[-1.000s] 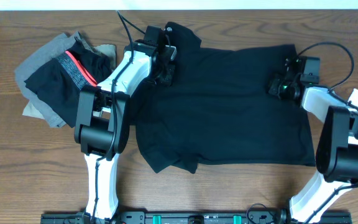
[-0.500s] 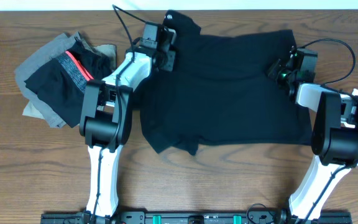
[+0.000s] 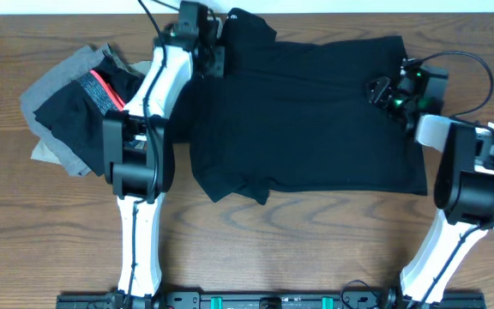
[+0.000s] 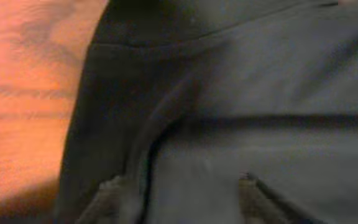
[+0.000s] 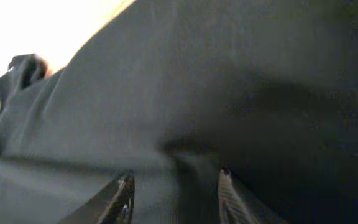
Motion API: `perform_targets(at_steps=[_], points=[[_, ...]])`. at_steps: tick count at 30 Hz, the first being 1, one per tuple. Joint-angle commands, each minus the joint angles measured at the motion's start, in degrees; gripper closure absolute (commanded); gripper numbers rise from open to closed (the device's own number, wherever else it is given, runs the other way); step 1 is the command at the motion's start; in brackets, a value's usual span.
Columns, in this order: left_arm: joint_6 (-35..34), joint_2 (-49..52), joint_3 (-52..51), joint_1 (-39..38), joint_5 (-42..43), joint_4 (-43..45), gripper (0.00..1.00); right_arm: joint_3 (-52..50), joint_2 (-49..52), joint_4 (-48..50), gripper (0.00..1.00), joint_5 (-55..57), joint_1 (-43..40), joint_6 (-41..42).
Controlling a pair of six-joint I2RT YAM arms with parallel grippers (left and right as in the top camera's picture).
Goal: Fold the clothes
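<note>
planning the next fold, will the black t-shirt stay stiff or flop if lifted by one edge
Probably floppy: the black T-shirt lies flat on the table with soft creases and a rumpled corner, so a lifted edge would likely sag. It looks thin, so probably light. Pushed, it would likely bunch rather than slide whole.

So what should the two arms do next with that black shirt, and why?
Probably lift both arms slightly off the black T-shirt. It lies spread on the table, and the left fingers and right fingers stand apart over its far edge, apparently pinching no cloth. Rising clear would let them reach for the next fold.
</note>
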Motion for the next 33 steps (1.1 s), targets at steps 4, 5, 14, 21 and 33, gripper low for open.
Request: perform_targets(at_steps=[4, 5, 14, 21, 33], points=[[0.66, -14.03, 3.50, -0.09, -0.72, -11.26, 0.20, -0.26, -16.02, -11.54, 0.56, -7.41, -4.00, -9.14], [0.63, -15.89, 3.50, -0.09, -0.72, -13.05, 0.19, -0.26, -18.25, -13.97, 0.56, -7.39, -4.15, -10.08], [-4.02, -31.65, 3.50, -0.09, -8.96, -33.92, 0.19, -0.26, -38.16, -35.98, 0.55, -0.15, -4.37, -14.82], [-13.66, -34.05, 1.09, -0.13, -9.22, -50.86, 0.25, -0.26, -46.56, -45.53, 0.49, 1.40, -4.28, -14.75], [-21.68, -34.16, -38.14, -9.11, -1.05, -36.70, 0.30, -0.28, -45.99, -50.47, 0.47, 3.82, -4.22, -14.78]])
